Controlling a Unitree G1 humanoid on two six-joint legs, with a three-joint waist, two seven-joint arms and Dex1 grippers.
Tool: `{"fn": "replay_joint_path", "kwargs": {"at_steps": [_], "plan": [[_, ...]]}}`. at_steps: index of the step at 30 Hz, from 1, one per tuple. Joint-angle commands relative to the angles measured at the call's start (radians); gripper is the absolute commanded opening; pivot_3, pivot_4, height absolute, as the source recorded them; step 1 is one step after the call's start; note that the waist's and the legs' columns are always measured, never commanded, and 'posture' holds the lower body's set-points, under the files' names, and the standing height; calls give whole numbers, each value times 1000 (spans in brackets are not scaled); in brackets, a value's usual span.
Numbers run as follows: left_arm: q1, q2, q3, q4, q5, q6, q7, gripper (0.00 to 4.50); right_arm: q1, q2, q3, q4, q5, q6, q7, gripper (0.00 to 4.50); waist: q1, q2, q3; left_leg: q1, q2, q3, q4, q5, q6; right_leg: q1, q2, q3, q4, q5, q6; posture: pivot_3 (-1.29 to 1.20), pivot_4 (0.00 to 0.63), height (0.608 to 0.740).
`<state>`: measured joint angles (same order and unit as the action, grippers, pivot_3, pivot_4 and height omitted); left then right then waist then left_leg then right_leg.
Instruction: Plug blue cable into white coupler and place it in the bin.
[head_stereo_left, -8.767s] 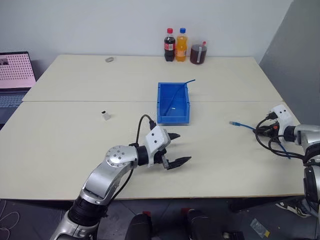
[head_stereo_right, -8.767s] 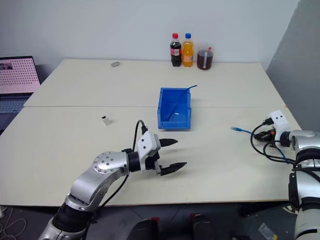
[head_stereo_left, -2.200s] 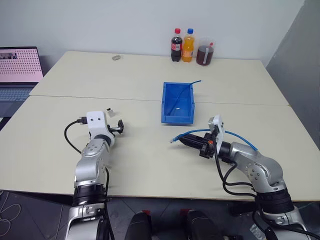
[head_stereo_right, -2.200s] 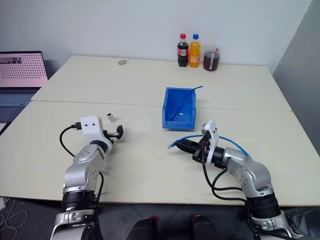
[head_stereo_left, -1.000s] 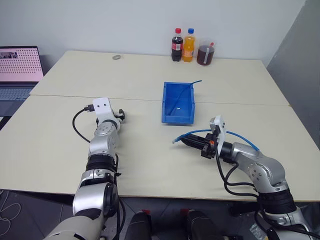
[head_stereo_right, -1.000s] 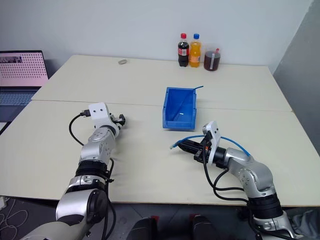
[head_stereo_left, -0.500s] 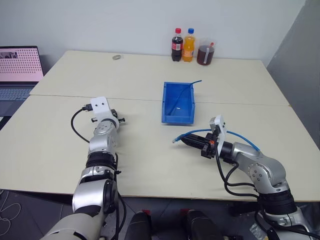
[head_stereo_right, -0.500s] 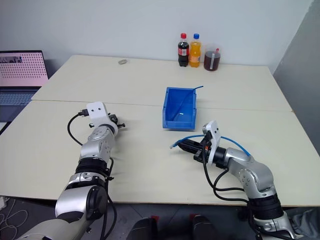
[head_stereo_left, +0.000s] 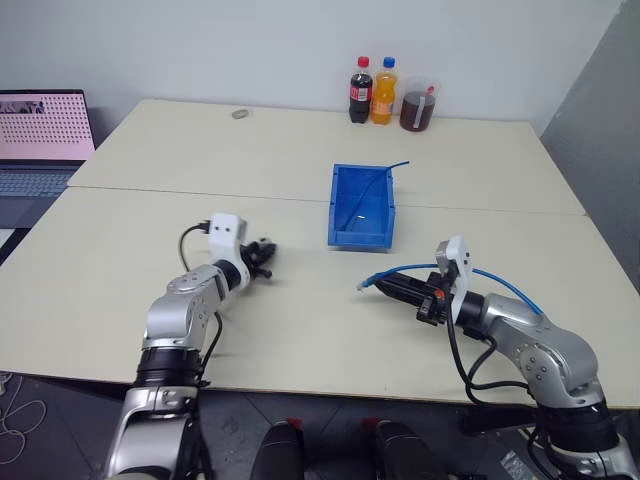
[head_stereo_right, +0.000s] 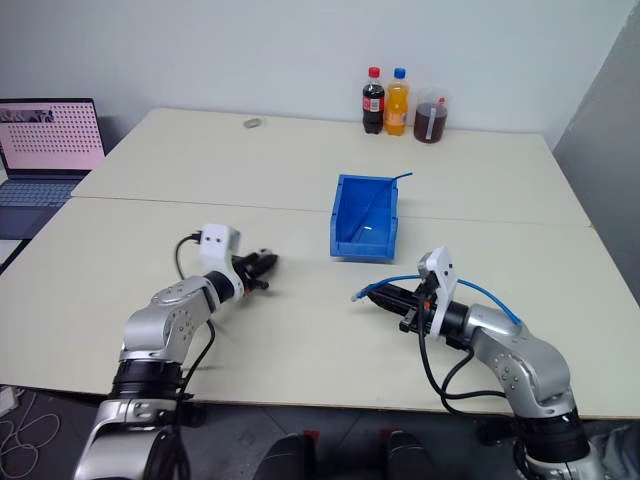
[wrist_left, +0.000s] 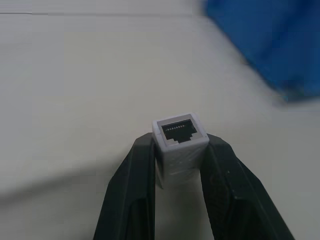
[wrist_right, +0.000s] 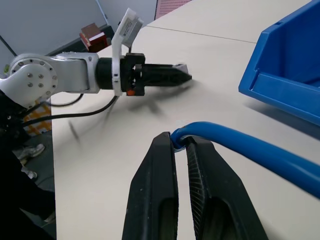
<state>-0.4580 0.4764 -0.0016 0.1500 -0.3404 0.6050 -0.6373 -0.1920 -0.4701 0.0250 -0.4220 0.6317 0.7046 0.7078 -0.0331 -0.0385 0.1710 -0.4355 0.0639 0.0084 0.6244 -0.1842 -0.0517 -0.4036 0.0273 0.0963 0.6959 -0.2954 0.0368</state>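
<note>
Left pincer (head_stereo_left: 266, 252) had swung rightward, gripping the white coupler (wrist_left: 179, 143); right pincer (head_stereo_left: 395, 288) clamped the blue cable (head_stereo_left: 378, 279) near the bin (head_stereo_left: 362, 206).

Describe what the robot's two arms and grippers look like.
Both arms are silver-grey metal with rounded joint housings and black bands between segments. Each wrist carries a white boxy module, with looping black cables running back along the forearm. The left gripper and right gripper each have two black, tapering fingers, ridged on their inner faces, and an orange ring behind them.
</note>
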Motion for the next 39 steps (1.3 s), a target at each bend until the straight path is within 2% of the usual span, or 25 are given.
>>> {"fn": "replay_joint_path", "kwargs": {"at_steps": [1, 5, 10, 17, 25, 39], "plan": [[-20, 77, -119, -80, -6, -47, -255, 917, 31, -40, -10, -106, -19, -28, -4, 18, -1, 0, 0, 0, 0, 0, 0, 0, 0, 0, 0, 0, 0, 0, 0, 0, 150, 740], [-71, 140, -262, -61, 50, -171, -497, 916, 44, -70, 19, -145, -64, -54, -6, 18, -1, 0, 0, 0, 0, 0, 0, 0, 0, -1, 1, 0, 0, -1, -1, 0, 150, 740], [-151, 124, -390, 56, 134, -307, -672, 906, 23, -74, 50, -147, -125, -95, -26, 18, -1, 0, 0, 0, 1, 0, 0, 0, 0, -1, 1, 0, 0, -1, -1, 0, 150, 740], [-227, 40, -447, 253, 236, -457, -730, 904, -70, -68, 148, -109, -206, -128, 3, 18, 1, 0, 0, 0, 0, 0, 1, 0, 1, 0, 1, 1, 0, -1, -1, 0, 150, 740], [-239, 18, -459, 311, 281, -523, -780, 900, -190, -64, 282, -25, -288, -135, 61, 18, 3, 0, 0, 0, 1, 0, 2, 0, 1, 0, 1, 0, 0, -1, -1, 0, 150, 740], [-225, 22, -457, 320, 326, -583, -784, 899, -211, -84, 290, 69, -332, -157, 129, 17, 2, 1, -1, 0, 1, 0, 3, 0, 1, 1, 1, 0, 0, -1, -1, 0, 150, 740]]}}
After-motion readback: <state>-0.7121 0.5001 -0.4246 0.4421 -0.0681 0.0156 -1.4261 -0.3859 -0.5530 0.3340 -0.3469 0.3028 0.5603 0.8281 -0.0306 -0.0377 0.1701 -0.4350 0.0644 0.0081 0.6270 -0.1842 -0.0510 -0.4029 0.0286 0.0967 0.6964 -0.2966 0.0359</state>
